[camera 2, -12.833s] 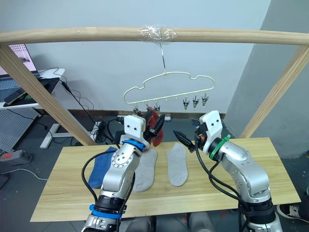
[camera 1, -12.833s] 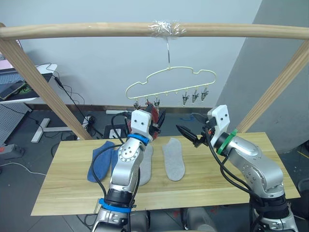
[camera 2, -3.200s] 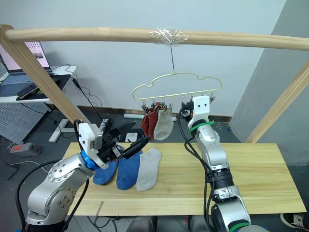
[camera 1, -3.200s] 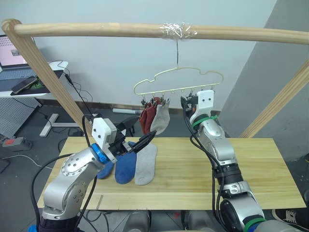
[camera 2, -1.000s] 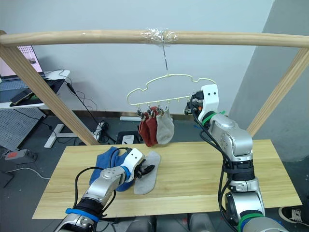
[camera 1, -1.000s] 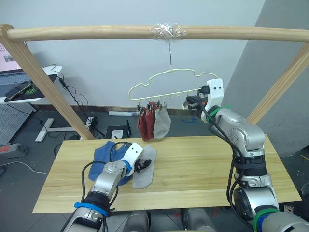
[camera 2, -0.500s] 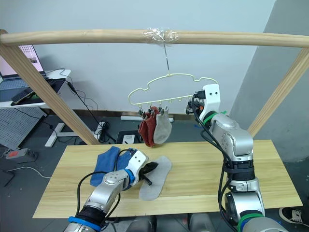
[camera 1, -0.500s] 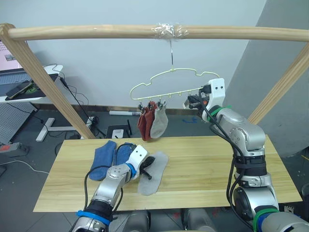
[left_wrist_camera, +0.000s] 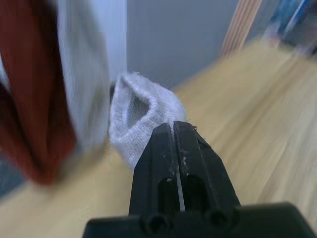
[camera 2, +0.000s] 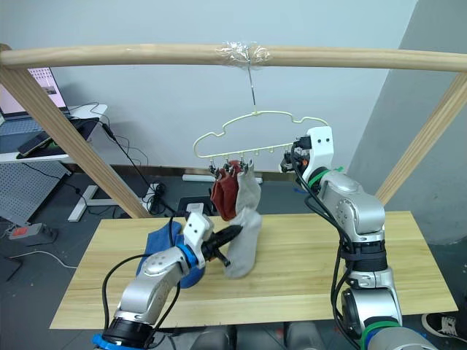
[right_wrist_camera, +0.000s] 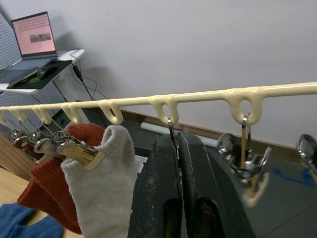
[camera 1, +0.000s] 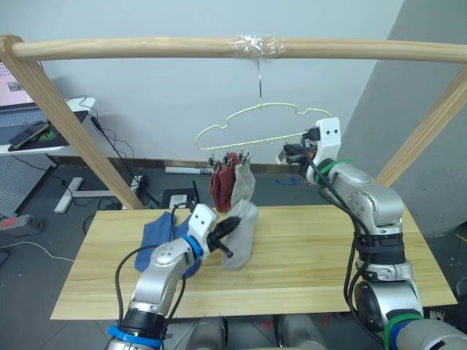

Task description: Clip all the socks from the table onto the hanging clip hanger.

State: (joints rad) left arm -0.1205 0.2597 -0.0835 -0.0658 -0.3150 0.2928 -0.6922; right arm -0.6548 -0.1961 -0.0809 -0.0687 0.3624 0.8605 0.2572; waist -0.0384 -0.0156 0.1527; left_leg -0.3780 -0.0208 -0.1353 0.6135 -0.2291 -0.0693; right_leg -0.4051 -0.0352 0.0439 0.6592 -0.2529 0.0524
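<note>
My left gripper is shut on a light grey sock, which hangs from it above the table, just below the clip hanger. The left wrist view has the same sock's cuff pinched at the fingertips. Two rust red socks and one grey sock hang clipped at the hanger's left end. Two blue socks lie on the table behind my left arm. My right gripper is raised at the hanger's right part, shut on a metal clip.
A thick wooden pole frame carries the hanger, with slanted posts at the left and right. More bare clips hang beside my right gripper. A desk with a laptop stands at the back left.
My left gripper closed on the grey sock lying on the table and lifted it up toward the hanger. The right gripper moved sideways and closed on a clip.
</note>
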